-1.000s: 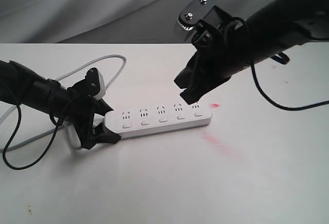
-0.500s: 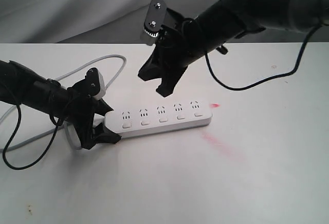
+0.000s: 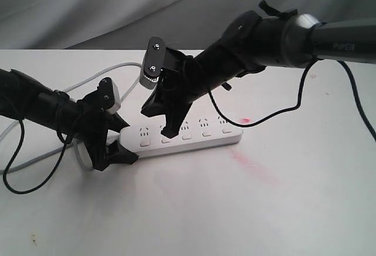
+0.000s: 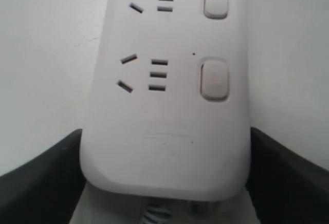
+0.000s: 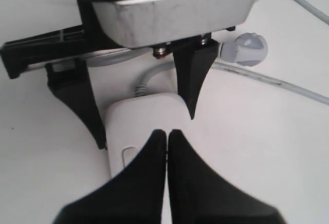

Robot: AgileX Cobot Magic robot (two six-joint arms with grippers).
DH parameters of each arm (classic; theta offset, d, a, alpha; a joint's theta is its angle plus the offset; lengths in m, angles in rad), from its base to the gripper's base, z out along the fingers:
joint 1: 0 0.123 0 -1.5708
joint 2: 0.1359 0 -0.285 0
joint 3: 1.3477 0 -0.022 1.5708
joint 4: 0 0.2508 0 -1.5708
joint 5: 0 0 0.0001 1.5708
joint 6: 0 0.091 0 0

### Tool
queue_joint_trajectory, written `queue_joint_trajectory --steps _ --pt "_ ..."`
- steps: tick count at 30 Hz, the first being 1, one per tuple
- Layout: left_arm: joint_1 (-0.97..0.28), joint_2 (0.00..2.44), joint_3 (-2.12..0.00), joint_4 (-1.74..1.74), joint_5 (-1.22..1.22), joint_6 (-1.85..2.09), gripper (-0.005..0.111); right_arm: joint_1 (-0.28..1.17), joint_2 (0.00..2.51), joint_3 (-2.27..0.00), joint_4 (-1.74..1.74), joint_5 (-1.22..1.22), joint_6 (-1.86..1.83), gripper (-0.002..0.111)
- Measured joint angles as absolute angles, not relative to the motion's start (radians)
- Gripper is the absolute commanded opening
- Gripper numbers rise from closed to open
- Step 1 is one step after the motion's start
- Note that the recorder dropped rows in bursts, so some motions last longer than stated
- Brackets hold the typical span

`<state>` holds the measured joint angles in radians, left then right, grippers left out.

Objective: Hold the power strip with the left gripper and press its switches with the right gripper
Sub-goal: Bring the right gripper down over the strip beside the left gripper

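The white power strip (image 3: 205, 141) lies on the table, its cord end between the black fingers of my left gripper (image 3: 124, 140), which is shut on it. The left wrist view shows that rounded end of the power strip (image 4: 164, 147) held between both fingers (image 4: 41, 183), with two switches (image 4: 215, 79) beyond. My right gripper (image 3: 168, 131) is shut with nothing in it. Its tips point down at the strip's left part, about at the second switch; contact cannot be told. In the right wrist view the right gripper (image 5: 167, 134) hangs over the power strip (image 5: 139, 118), beside one switch (image 5: 127, 157).
The grey cord (image 3: 126, 68) loops behind the left arm towards the table's left edge. A thin black cable (image 3: 17, 179) hangs from the left arm. Red smudges (image 3: 249, 165) mark the table right of the strip. Grey cloth (image 3: 88, 9) hangs behind.
My right gripper has travelled left from the strip's right end, lifting over the middle, then dropped to the second switch from the left. The left gripper and the strip have not moved.
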<state>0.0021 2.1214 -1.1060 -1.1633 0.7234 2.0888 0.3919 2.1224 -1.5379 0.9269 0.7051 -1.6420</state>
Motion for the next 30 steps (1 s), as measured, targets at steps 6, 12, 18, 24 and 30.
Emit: queue_joint_trajectory --steps 6,12,18,24,30 --pt "0.002 2.121 -1.106 -1.163 0.723 2.089 0.052 0.407 2.122 -1.538 0.929 0.649 -1.653 0.038" --pt "0.002 2.121 -1.106 -1.163 0.723 2.089 0.052 0.407 2.122 -1.538 0.929 0.640 -1.659 0.046" --pt "0.002 2.121 -1.106 -1.163 0.723 2.089 0.052 0.423 2.131 -1.538 0.971 0.615 -1.736 0.050" --pt "0.002 2.121 -1.106 -1.163 0.723 2.089 0.052 0.437 2.177 -1.538 1.052 0.595 -1.866 0.051" --pt "0.002 2.121 -1.106 -1.163 0.723 2.089 0.052 0.438 2.205 -1.538 1.065 0.580 -1.909 0.051"
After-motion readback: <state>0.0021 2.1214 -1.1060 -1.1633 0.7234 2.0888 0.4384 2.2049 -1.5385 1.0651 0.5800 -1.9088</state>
